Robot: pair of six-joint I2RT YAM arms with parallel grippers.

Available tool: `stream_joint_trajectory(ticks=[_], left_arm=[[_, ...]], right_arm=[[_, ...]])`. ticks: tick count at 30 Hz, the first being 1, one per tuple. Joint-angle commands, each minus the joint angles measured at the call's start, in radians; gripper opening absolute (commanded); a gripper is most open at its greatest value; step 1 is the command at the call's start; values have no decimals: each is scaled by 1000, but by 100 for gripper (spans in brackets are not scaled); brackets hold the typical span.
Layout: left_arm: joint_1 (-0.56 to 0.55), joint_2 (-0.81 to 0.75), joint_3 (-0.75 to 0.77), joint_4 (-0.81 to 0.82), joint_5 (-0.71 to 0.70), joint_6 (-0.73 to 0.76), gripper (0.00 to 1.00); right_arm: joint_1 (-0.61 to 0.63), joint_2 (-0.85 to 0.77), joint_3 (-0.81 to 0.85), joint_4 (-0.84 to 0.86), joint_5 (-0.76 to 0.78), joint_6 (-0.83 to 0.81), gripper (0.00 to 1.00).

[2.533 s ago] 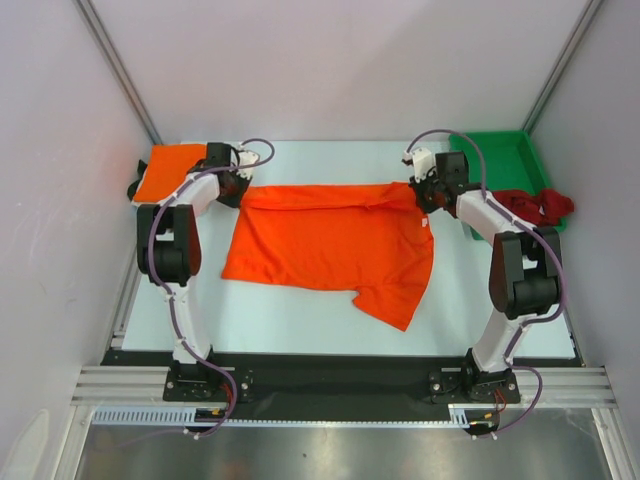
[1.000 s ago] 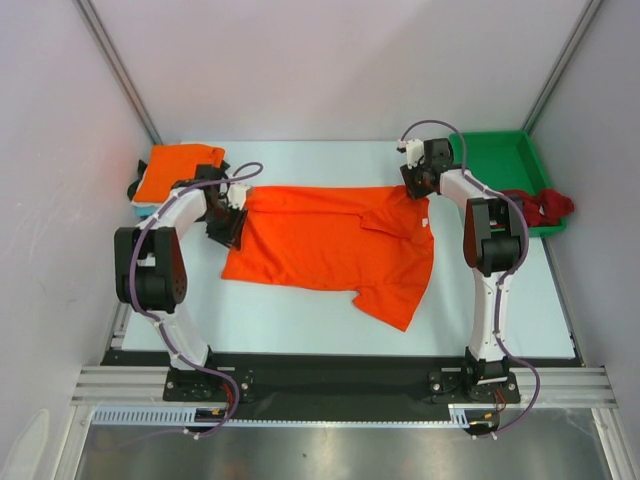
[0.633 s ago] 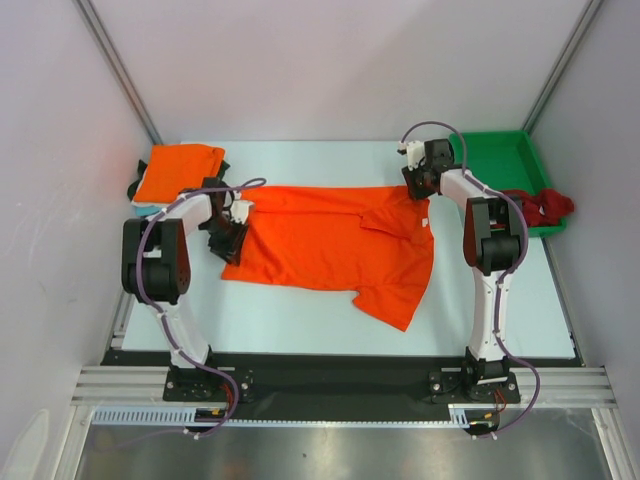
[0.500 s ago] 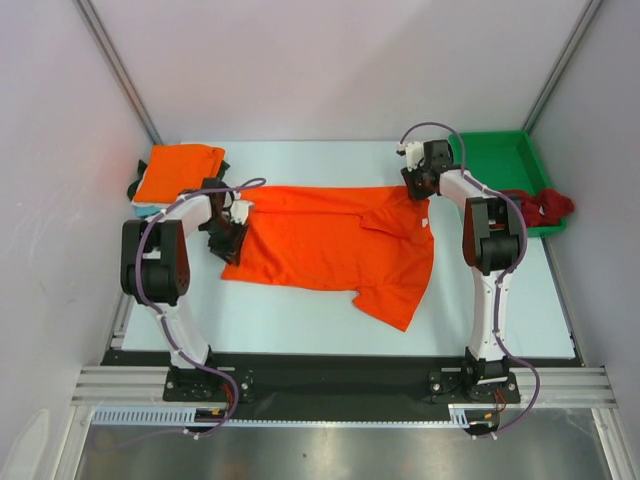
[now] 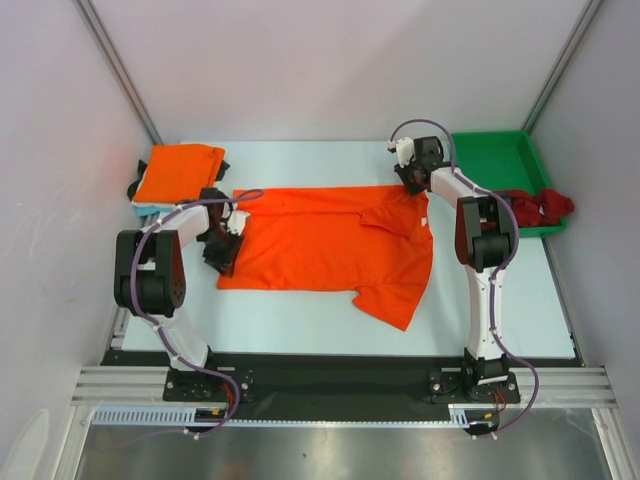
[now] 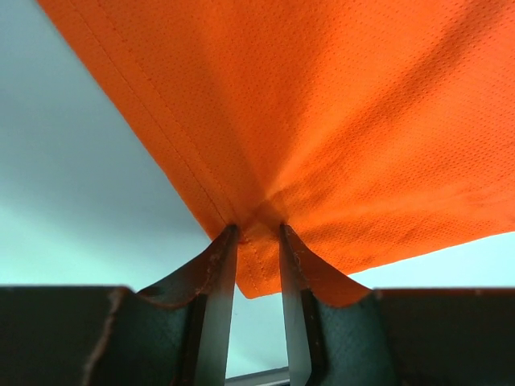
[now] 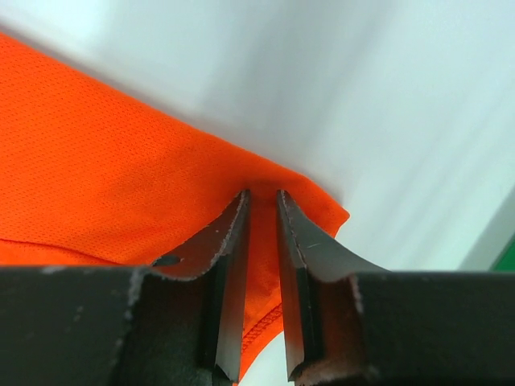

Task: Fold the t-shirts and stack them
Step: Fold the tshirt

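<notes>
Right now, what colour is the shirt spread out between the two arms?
Plain bright orange. The spread t-shirt shows best in the top external view.

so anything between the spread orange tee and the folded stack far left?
No loose object; only the left arm, its own forearm, lies between orange tee and folded stack; left pincer and right pincer have both let go of the tee.

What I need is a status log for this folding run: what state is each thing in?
spread orange t-shirt: lying flat on the table, just released.
left gripper: opening at the spread orange t-shirt's near left corner, holding nothing.
right gripper: opening at its far right corner, holding nothing.
folded orange t-shirt: folded, far left.
dark red t-shirt: crumpled, draped over the tray's rim.
green tray: upright, far right.
</notes>
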Motion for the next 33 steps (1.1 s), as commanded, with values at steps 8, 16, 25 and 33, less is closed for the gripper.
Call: stream_joint_trajectory(ticks=[8,16,25,33], left_arm=[[9,-65,12,-73,-44,-13,33],[9,-113,249,-110,-8,51,38],[-8,-145,250,13,196,80,66],[-60,-126,163,180,42,19,79]], right_arm=[[1,47,29,18,58,-11,25],[1,-120,-13,6,29,-42,33],[21,-611,-444,-35,-195,-236,45],[167,-1005,-882,-279,-349,-588,49]])
